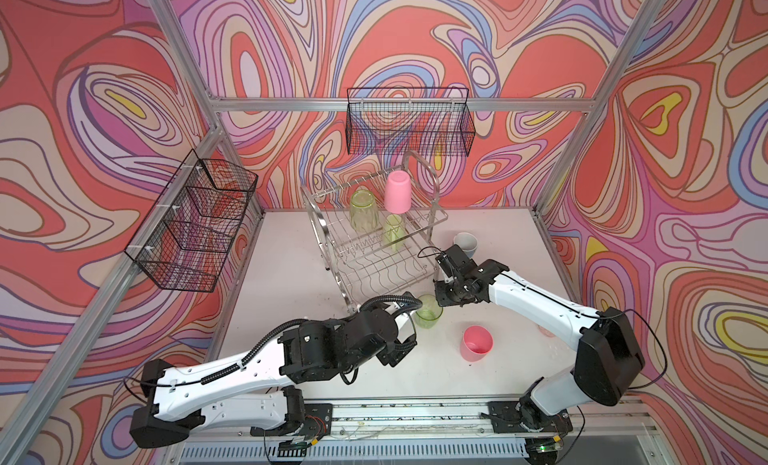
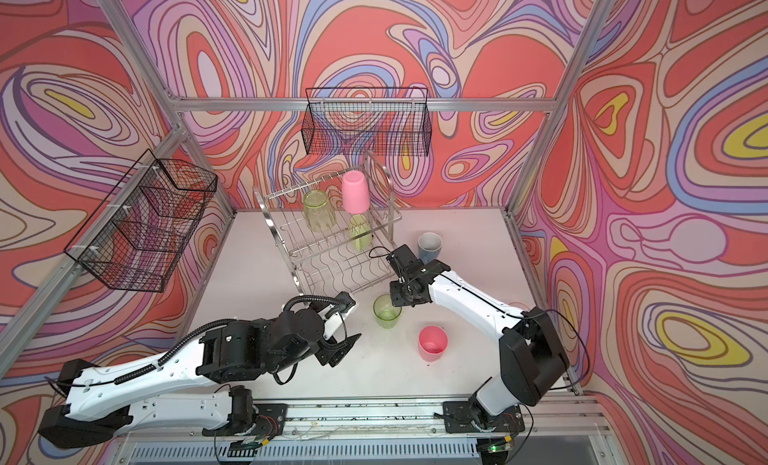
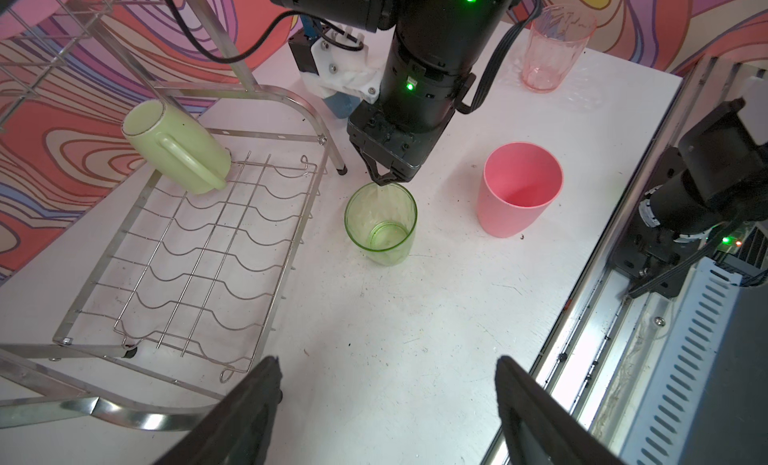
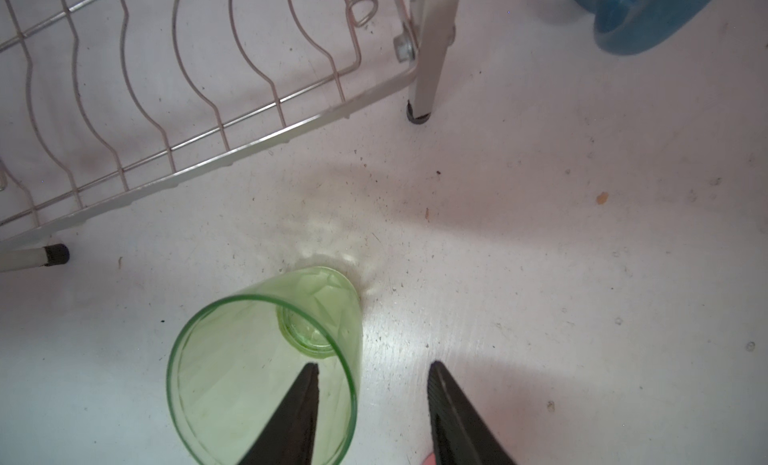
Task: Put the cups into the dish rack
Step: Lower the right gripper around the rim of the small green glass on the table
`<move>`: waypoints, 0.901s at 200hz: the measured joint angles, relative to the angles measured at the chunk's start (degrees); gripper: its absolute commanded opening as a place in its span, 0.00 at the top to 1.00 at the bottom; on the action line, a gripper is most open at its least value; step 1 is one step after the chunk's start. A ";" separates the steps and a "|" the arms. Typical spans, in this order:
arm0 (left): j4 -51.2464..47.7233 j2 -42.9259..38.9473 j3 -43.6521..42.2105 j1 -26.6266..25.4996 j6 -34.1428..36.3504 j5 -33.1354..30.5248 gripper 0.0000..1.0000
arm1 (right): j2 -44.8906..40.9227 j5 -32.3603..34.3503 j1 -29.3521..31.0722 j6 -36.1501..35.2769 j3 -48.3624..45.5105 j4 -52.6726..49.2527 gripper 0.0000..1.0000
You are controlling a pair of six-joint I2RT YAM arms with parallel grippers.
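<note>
scuffed white tabletop carries the dish rack on its legs; a clear green cup, pink tumbler, blue mug and clear pinkish cup stand upright on it.

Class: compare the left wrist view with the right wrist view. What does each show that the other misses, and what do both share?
Only the left wrist view: the pale-green mug resting tilted on the lower tier of the dish rack, the upright pink tumbler, the clear pinkish cup, and the left gripper, jaws wide open, holding nothing.
Only the right wrist view: the right gripper up close, one jaw inside the clear green cup, one outside its rim.
Both: that green cup, the rack's lower tier, part of the blue mug.
</note>
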 measured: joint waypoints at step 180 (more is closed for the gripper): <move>-0.20 0.26 -1.33 -2.19 -6.49 -3.13 0.17 | 4.44 -1.16 0.79 -1.55 -1.88 4.79 0.80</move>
